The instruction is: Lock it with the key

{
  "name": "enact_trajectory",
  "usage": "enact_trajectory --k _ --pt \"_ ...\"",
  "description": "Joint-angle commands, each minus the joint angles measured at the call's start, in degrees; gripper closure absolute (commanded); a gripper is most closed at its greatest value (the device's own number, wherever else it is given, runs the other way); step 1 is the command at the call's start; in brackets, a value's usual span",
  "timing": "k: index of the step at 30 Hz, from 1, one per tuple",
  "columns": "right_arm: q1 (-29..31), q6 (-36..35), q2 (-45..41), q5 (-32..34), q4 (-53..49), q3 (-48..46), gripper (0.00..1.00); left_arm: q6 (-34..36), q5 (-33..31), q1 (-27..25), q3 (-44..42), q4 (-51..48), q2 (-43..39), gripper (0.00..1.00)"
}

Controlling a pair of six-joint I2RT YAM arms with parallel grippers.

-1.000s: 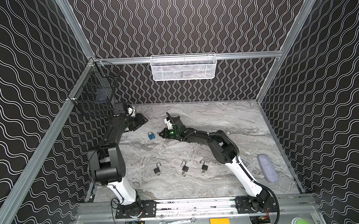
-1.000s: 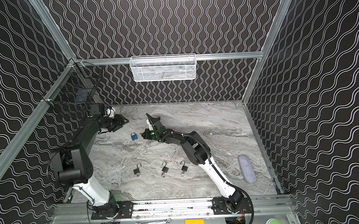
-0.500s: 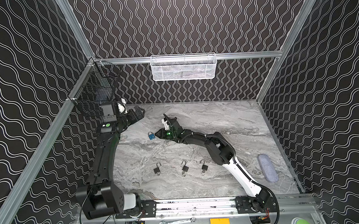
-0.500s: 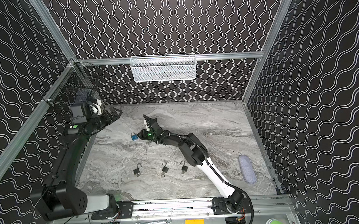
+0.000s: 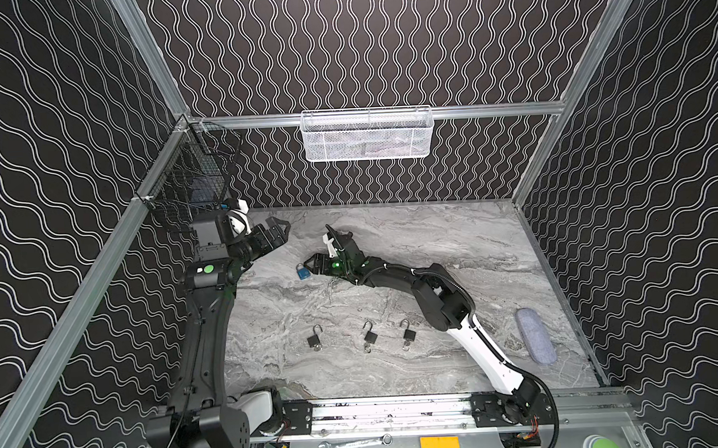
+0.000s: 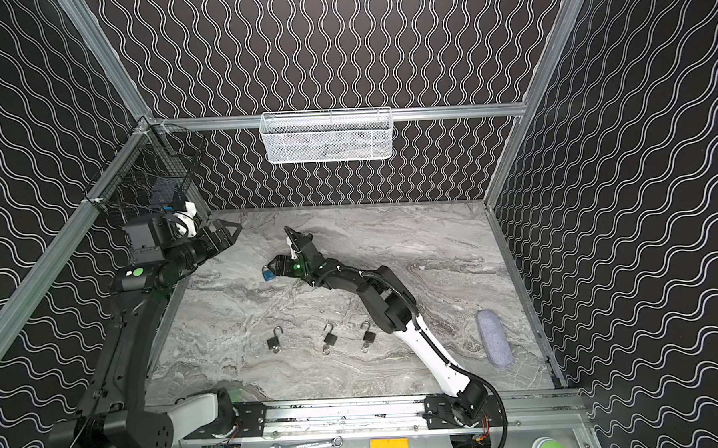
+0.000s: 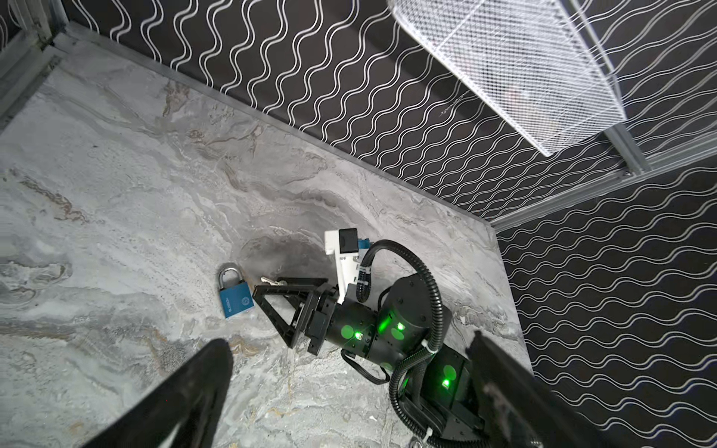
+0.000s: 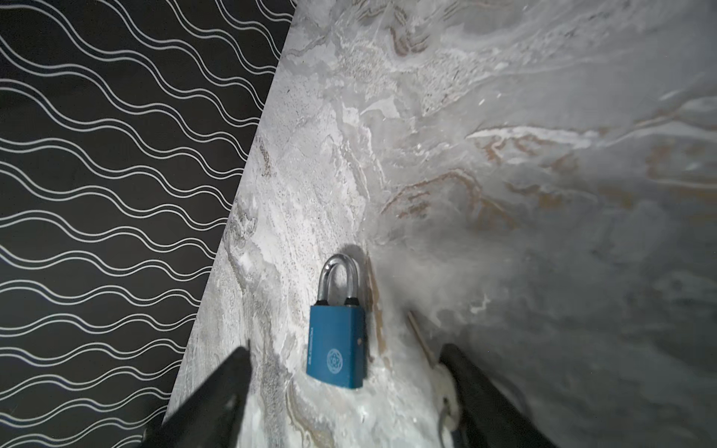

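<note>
A blue padlock (image 5: 302,271) (image 6: 268,273) lies flat on the marble table, its silver shackle pushed in. My right gripper (image 5: 314,267) (image 6: 277,267) is low over the table and open. In the right wrist view the padlock (image 8: 336,345) lies between its two fingers, touching neither. The small silver key (image 8: 421,341) (image 7: 271,281) lies on the table beside one right finger. My left gripper (image 5: 280,228) (image 6: 230,230) hangs open and empty above the table's back left, well apart from the padlock (image 7: 235,295).
Three black padlocks (image 5: 315,339) (image 5: 369,337) (image 5: 408,334) with raised shackles lie in a row near the front. A grey case (image 5: 535,336) lies at the right. A white mesh basket (image 5: 368,135) hangs on the back wall and a black wire basket (image 5: 193,186) on the left wall.
The right gripper has opened and shifted slightly towards the padlock. The left arm has risen and swung its elbow towards the front, and its gripper has opened wider.
</note>
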Motion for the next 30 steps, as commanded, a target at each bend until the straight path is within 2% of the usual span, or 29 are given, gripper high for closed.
enact_trajectory --k 1,6,13,17,23,26,30 --pt "0.67 -0.87 1.03 4.93 -12.23 1.35 0.12 -0.54 -1.53 0.02 0.31 -0.47 -0.98 0.01" --pt "2.1 -4.17 5.97 7.55 -22.56 12.04 0.13 -2.2 -1.51 -0.03 -1.63 -0.21 -3.63 0.01" --pt "3.42 -9.31 6.81 16.2 -29.24 15.51 0.14 -2.34 -1.77 0.03 -2.1 -1.4 -5.61 0.01" --pt "3.62 -13.68 6.96 14.32 -29.31 15.91 0.17 -1.69 -1.97 0.03 -1.48 -2.6 -5.52 0.01" --pt "4.61 -19.22 4.4 10.98 -24.15 12.31 0.19 -2.03 -1.88 0.03 -2.87 -1.99 -6.14 0.01" --pt "5.05 -21.67 3.44 11.18 -23.33 12.06 0.2 -1.83 -1.39 0.09 -3.19 -2.02 -6.15 0.01" --pt "4.91 -21.2 2.67 10.39 -21.18 11.32 0.2 -1.47 -1.6 0.12 -3.69 -2.17 -6.05 0.01"
